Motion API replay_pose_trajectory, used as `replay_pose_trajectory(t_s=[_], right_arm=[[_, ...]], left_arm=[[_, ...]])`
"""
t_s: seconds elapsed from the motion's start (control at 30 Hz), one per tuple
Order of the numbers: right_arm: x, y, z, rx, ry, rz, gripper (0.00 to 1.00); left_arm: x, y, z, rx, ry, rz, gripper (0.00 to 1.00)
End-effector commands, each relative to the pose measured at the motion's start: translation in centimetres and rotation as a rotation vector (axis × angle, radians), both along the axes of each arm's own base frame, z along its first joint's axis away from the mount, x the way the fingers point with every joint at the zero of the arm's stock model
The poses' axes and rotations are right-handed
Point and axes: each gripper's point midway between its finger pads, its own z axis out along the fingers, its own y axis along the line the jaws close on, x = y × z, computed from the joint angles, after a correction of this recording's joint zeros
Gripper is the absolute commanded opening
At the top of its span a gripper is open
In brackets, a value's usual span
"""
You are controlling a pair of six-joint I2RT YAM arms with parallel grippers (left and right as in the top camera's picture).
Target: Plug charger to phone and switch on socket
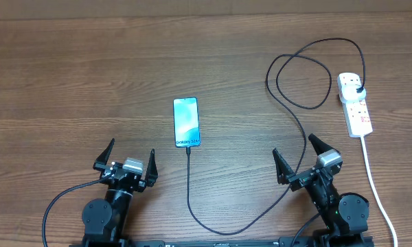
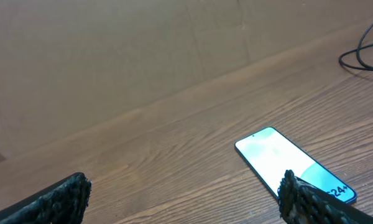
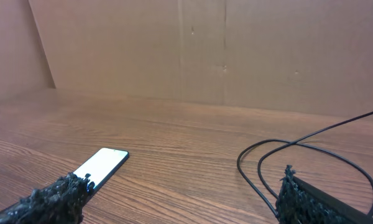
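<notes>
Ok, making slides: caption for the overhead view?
Open left gripper and right gripper facing phone, cable, power strip on table.

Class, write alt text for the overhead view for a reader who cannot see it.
A lit phone lies on a wooden table; a black charger cable loops from its near edge to a white power strip at right. The left claw and right claw are open and empty.

The slim black-edged smartphone with a lit blue screen [image 1: 186,122], centre of the overhead frame, carries dark "Galaxy" lettering on the screen's lower end; the left wrist view shows "24".
</notes>
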Motion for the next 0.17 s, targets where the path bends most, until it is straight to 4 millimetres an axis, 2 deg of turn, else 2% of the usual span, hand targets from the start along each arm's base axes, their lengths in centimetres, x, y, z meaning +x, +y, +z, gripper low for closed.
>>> replay_pose_trajectory(t_s=[0.0, 0.13], right_arm=[[0.07, -0.15, -0.16, 0.004, -0.003, -0.010, 1.00], [0.07, -0.15, -0.16, 0.004, -0.003, -0.010, 1.00]], left_arm=[[-0.06, -0.31, -0.04, 0.009, -0.010, -0.017, 1.00], [-0.06, -0.31, -0.04, 0.009, -0.010, -0.017, 1.00]])
